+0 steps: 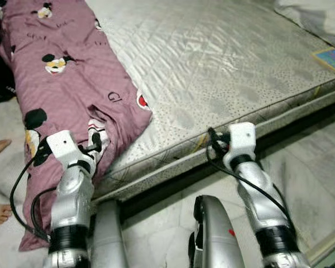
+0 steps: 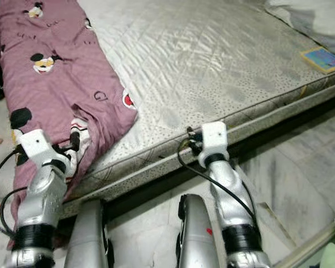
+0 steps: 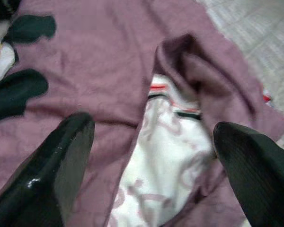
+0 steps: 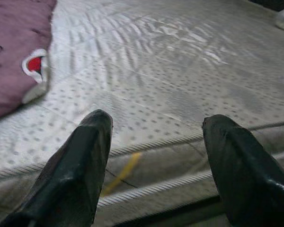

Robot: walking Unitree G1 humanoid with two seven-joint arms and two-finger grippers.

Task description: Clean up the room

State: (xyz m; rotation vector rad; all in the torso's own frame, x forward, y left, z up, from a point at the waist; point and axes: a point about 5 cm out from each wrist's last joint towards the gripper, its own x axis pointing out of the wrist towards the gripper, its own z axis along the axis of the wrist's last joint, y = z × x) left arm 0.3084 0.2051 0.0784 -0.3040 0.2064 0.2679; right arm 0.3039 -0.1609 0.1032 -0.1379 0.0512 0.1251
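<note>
Left gripper (image 3: 151, 156) gapes wide, empty, over the purple quilt cover. Soft and floppy, I'd guess; pinch its open hem. Right gripper (image 4: 156, 156) is spread too, holding nothing.

Left gripper (image 3: 151, 165) held open over a mauve quilt cover (image 3: 99, 71).

Two black fingers (image 3: 52, 175) stand wide apart, one on each side of the opening (image 3: 165, 161) in the cover, neither touching the fabric as far as can be seen. The opening exposes a white inner lining (image 3: 156, 175) with a faint pink pattern and short red and black stripes near its upper end. A raised fold (image 3: 189, 61) of mauve cloth sits just past the opening. Black cartoon ear shapes (image 3: 19, 90) are printed on the cover to one side. Grey quilted mattress (image 3: 255, 33) shows at the far corner.
</note>
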